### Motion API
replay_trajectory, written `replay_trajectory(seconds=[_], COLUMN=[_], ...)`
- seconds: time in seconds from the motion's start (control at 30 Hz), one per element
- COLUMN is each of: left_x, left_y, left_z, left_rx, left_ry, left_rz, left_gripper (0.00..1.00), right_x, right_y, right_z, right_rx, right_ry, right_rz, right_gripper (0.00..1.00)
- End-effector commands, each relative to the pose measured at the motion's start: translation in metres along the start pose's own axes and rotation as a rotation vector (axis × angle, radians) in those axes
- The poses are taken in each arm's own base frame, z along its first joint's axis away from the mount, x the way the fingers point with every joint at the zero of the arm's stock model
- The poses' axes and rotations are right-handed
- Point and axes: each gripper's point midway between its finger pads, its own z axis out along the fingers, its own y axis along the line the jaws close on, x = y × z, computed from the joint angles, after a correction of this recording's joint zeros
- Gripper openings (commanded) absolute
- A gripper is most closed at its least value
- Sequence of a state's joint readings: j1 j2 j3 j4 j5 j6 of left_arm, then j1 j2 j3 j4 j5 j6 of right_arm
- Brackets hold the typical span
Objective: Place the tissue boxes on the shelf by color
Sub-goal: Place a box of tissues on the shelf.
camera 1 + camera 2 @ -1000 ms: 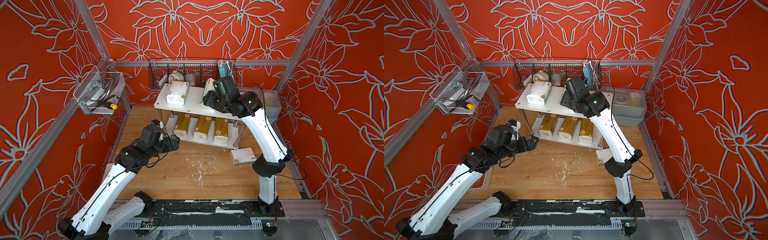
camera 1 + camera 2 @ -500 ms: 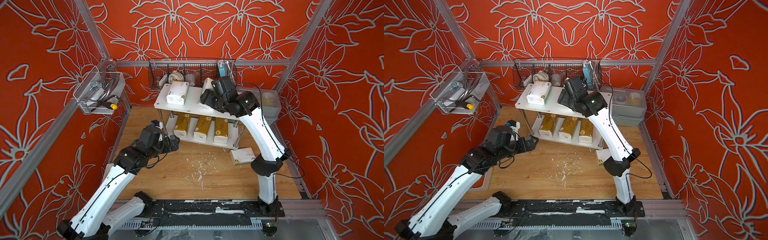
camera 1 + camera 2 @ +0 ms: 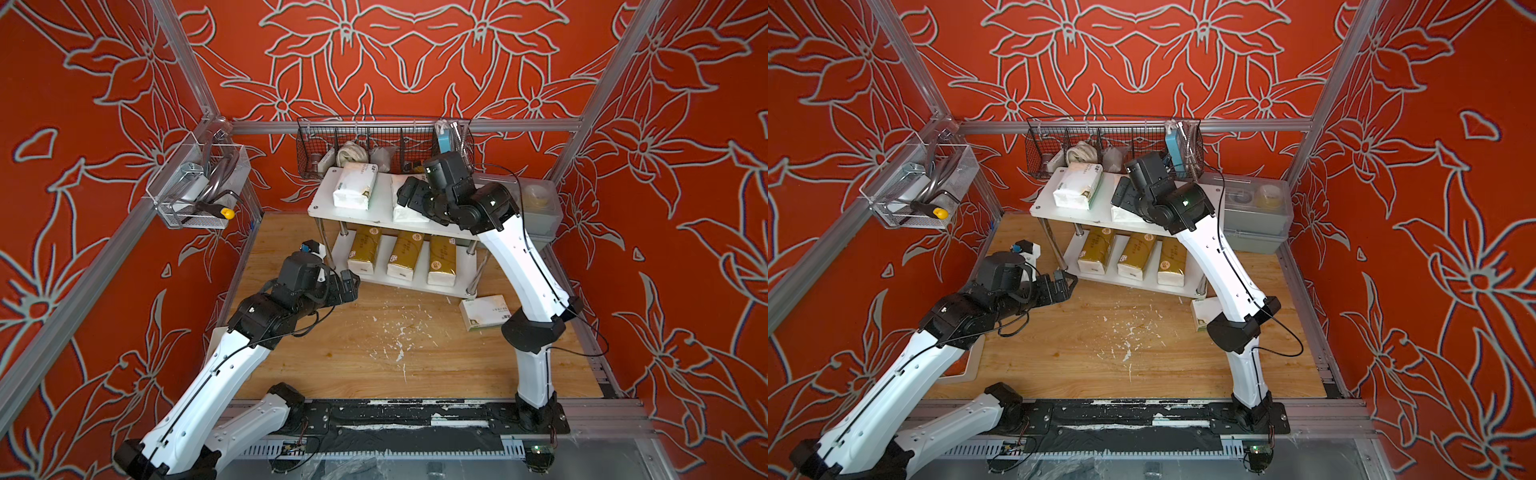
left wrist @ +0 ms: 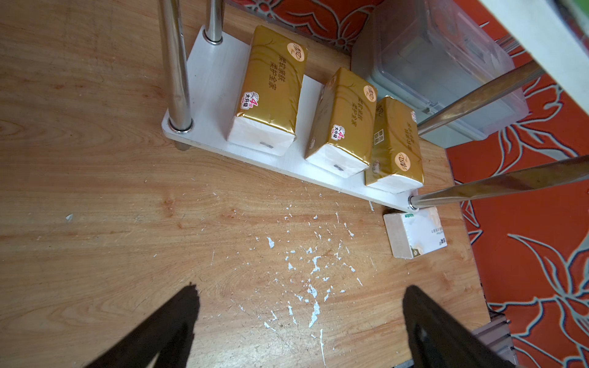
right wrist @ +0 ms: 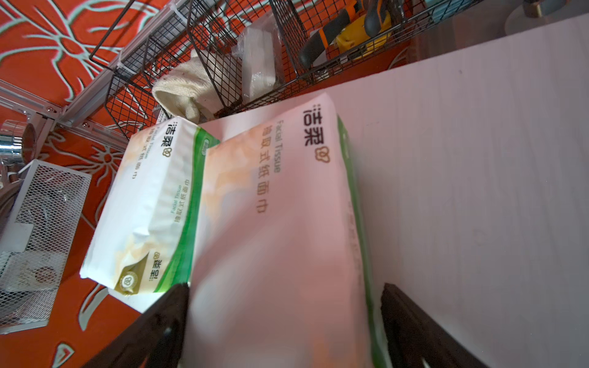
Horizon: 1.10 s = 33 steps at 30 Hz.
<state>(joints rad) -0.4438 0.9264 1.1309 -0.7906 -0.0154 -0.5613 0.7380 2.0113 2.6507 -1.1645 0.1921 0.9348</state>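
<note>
The shelf (image 3: 324,204) carries two white tissue boxes on its top board: one (image 3: 355,190) at the left, another (image 5: 280,197) lying between the fingers of my right gripper (image 5: 286,286). That gripper is open, with a gap showing at one side of the box. Three gold tissue boxes (image 4: 271,89) (image 4: 342,118) (image 4: 395,143) stand in a row on the lower board. A third white one (image 3: 484,311) lies on the wooden floor beside the shelf's front right post. My left gripper (image 4: 299,288) hovers open and empty over the floor, left of the shelf.
A black wire basket (image 3: 374,137) hangs on the back wall just behind the shelf. A grey lidded bin (image 3: 540,203) stands to its right and a clear tray (image 3: 195,187) is on the left wall. White flecks (image 4: 314,264) dot the floor.
My right gripper, shut on the white tissue box a second ago, has opened and the box now rests on the top board. The left arm has hardly moved.
</note>
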Motion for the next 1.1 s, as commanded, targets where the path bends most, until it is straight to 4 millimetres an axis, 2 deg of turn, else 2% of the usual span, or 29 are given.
replay_trajectory(seconds=[0.0,0.33,0.5,0.57,0.8,0.9,1.07], left_x=[-0.002,-0.004,-0.004,-0.004,-0.004,-0.005,-0.005], left_y=[-0.001,-0.002,-0.004,-0.005,-0.007,-0.008,-0.01], left_z=[-0.002,-0.004,-0.003,-0.002,-0.003,-0.002,-0.003], left_rx=[0.014,0.021,0.029,0.032,0.04,0.041,0.052], left_ry=[-0.018,-0.022,-0.019,-0.015,-0.013,-0.011,-0.01], left_rz=[-0.003,0.001,0.004,0.003,0.007,0.008,0.008], left_gripper=[0.99,0.99,0.99,0.99,0.99,0.99,0.99], right_x=[0.0,0.002,0.004,0.004,-0.006,-0.002,0.018], right_y=[0.005,0.013,0.017,0.013,0.014,0.012,0.019], right_z=[0.004,-0.007,-0.021,-0.026,-0.058,-0.069,-0.083], right_rx=[-0.022,-0.069,-0.104,-0.096,-0.132,-0.143,-0.193], right_ry=[0.004,0.019,0.011,0.01,-0.048,-0.047,-0.015], right_rz=[-0.014,-0.015,-0.019,-0.024,-0.036,-0.041,-0.051], right_gripper=[0.94,0.95,0.96,0.97,0.98,0.98,0.98])
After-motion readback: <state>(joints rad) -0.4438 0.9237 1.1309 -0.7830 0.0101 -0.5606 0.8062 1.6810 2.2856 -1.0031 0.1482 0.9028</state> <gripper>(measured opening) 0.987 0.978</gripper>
